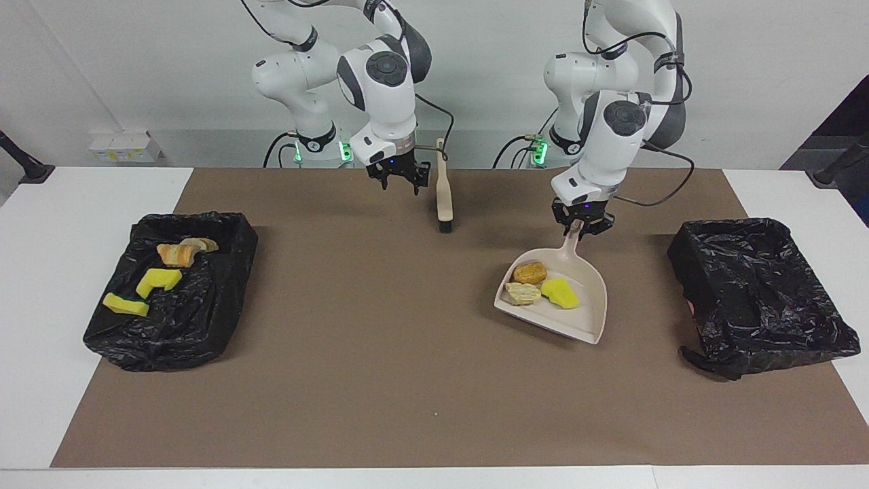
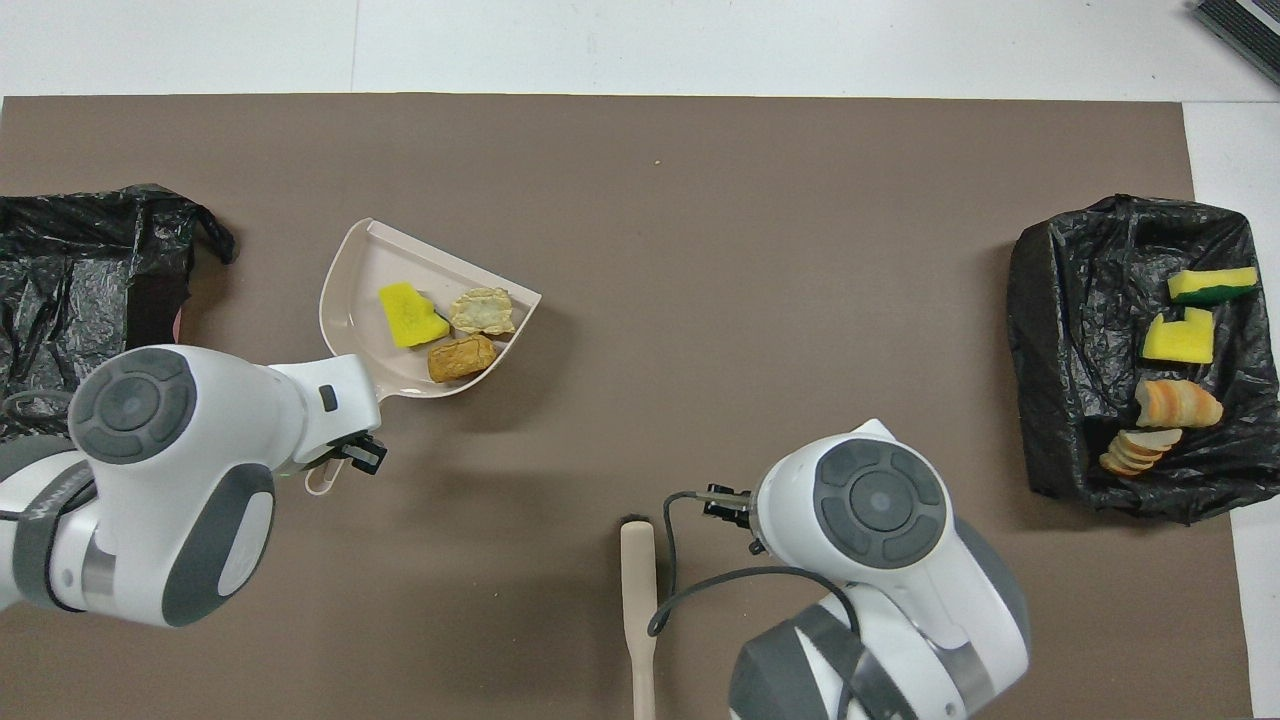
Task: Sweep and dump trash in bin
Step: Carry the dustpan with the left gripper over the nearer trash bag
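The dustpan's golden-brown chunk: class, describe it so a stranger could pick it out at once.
Start at the brown mat and find the beige dustpan, whose handle the left gripper is shut on. Three bits lie in it. The golden-brown chunk is the one nearest the robots, darker and browner than the pale crumpled piece and the bright yellow sponge piece beside it.
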### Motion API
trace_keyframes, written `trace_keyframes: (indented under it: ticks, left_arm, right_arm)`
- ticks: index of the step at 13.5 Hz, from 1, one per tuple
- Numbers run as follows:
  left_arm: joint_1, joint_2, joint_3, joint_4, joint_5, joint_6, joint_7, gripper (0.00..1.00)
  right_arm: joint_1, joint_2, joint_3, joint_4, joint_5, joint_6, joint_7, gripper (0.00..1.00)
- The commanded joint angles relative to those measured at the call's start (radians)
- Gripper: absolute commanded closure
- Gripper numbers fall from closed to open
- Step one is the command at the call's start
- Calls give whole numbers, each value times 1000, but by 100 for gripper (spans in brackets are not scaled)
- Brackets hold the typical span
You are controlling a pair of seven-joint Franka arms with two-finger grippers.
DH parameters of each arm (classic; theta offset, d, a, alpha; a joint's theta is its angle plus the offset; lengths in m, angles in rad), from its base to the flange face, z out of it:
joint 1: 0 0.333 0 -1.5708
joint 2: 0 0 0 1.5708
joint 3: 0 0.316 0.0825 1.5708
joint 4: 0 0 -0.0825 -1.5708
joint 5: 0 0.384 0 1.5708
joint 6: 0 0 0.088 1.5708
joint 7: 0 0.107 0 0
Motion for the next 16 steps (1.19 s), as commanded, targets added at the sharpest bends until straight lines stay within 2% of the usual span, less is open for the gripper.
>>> trace_keyframes:
  ticks: [1, 3, 6, 9, 11, 14, 16]
  left_arm:
    - [50, -49, -2, 33, -7, -34, 44, 100]
    - [99, -64, 1, 77, -10, -118, 85, 100]
    - [207, -58, 10, 201, -91, -282, 246, 100]
    - [368, -49, 18, 306, -126, -415, 433, 100]
    - [492, -34, 18, 344, -131, -473, 589, 100]
    - [606, -23, 38, 370, -64, -478, 775, 100]
    - [649, 5, 40, 410, 94, -444, 904, 100]
  right_arm:
    - [-104, 48, 12, 79, -34, 13, -29, 0]
    - [-205, 67, 14, 157, -33, 0, -126, 0]
    - [-334, 52, 11, 221, -21, -47, -277, 0]
    - [-399, 55, 6, 387, -31, -238, -349, 0]
    - [-440, 55, -12, 470, -31, -312, -404, 0]
    - [-486, 65, -14, 593, -44, -435, -450, 0]
    - [-502, 72, -14, 674, -94, -496, -492, 0]
